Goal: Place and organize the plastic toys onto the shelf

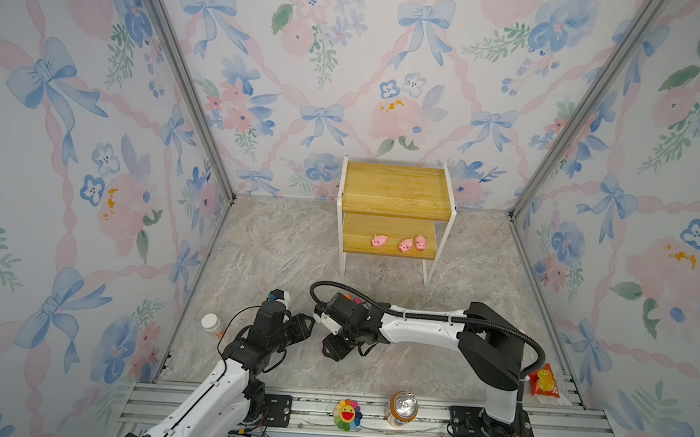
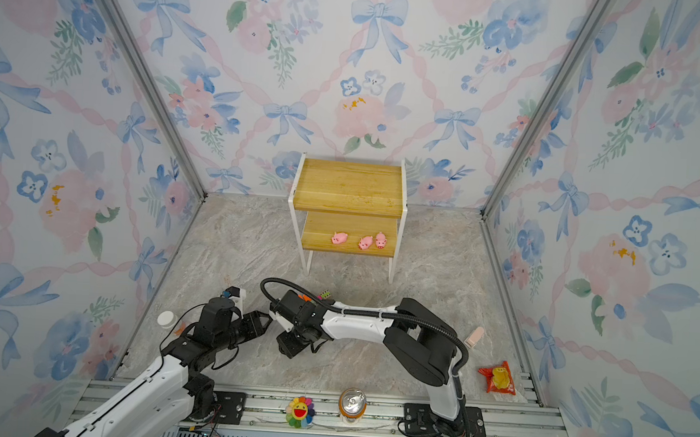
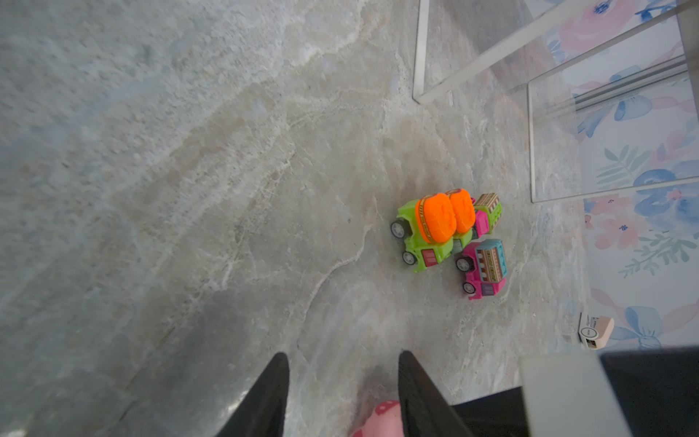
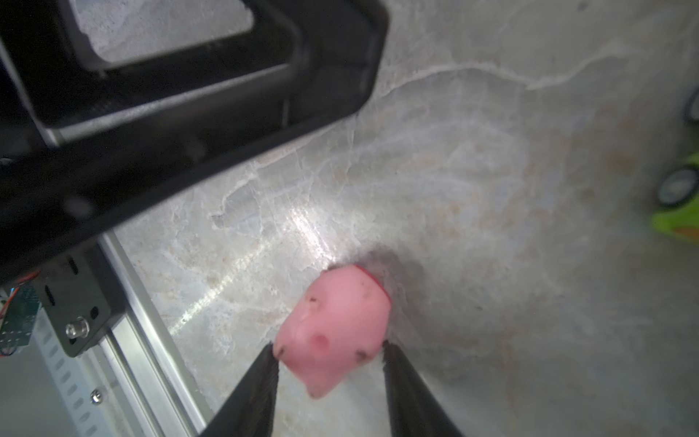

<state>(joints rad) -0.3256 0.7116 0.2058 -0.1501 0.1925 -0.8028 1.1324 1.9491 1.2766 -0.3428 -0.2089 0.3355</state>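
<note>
Done so far: three pigs (image 1: 406, 245) are sitting on the lower board of the shelf (image 1: 396, 189), close to its front edge. Two are huddling toward its right end and one is standing apart, nearer the middle.
Upper board: it is lying bare, with nothing resting on it.
Left to do: the four trucks (image 3: 435, 223) are waiting in a tight cluster on the table (image 1: 276, 244), just in front of the shelf's front legs. None of them is on a board yet.
Fourth pig: the fourth pig (image 4: 333, 329) is still on the table, in front of the shelf and well apart from it.
Right pincer: the right gripper (image 4: 329, 355) is standing about half closed. Its fingertips are closing in on the pig's two flanks, so I am not yet reading this as a grip.
Left pincer: the left gripper (image 3: 342, 353) is hanging tip to tip with the right one, jaws moderately apart and holding nothing. A sliver of pink is showing low in the gap. I cannot tell whether a finger is touching it.
Progress: you are sitting a little under halfway, by my judgement, with three of eight toys placed and one about to be grasped.
Next: you are likely heading for the lower board with this pig, then turning to the trucks.
</note>
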